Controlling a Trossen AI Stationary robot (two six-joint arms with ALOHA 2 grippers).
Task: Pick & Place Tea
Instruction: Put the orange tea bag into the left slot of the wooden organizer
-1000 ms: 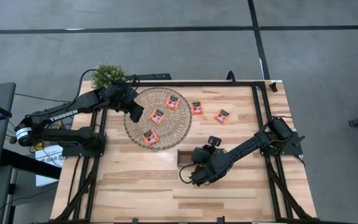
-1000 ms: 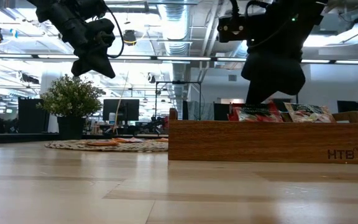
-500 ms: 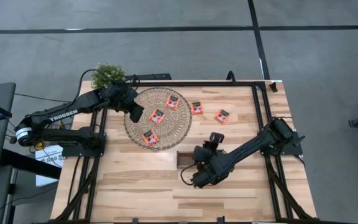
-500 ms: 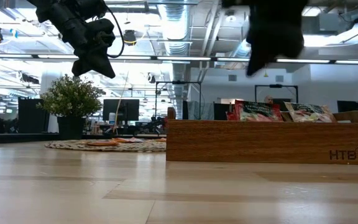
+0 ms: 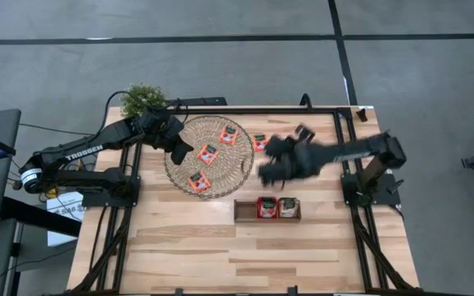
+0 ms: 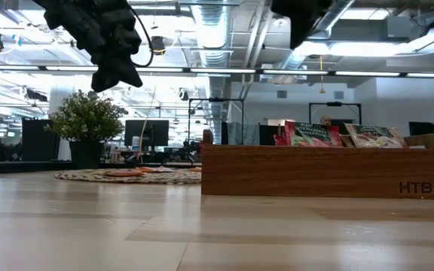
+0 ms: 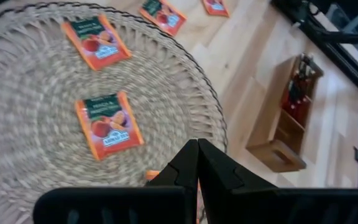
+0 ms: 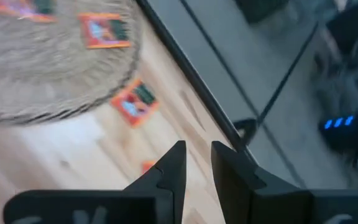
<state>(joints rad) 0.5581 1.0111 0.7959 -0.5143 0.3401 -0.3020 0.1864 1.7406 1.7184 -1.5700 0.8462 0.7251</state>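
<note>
tea sachets: two in the tray, three on the mat, more on bare wood

near edge first: the tray [image 5: 267, 209] holds two sachets [image 5: 267, 208] at about 6 o'clock of the right gripper [image 5: 271, 164], whose fingers stand slightly apart with nothing between them. farther, three lie on the mat [image 5: 179, 168]; the left gripper [image 5: 179, 149] hangs closed at the mat's 9 o'clock rim. one sachet [image 5: 259, 141] lies at the mat's 3 o'clock.
</note>
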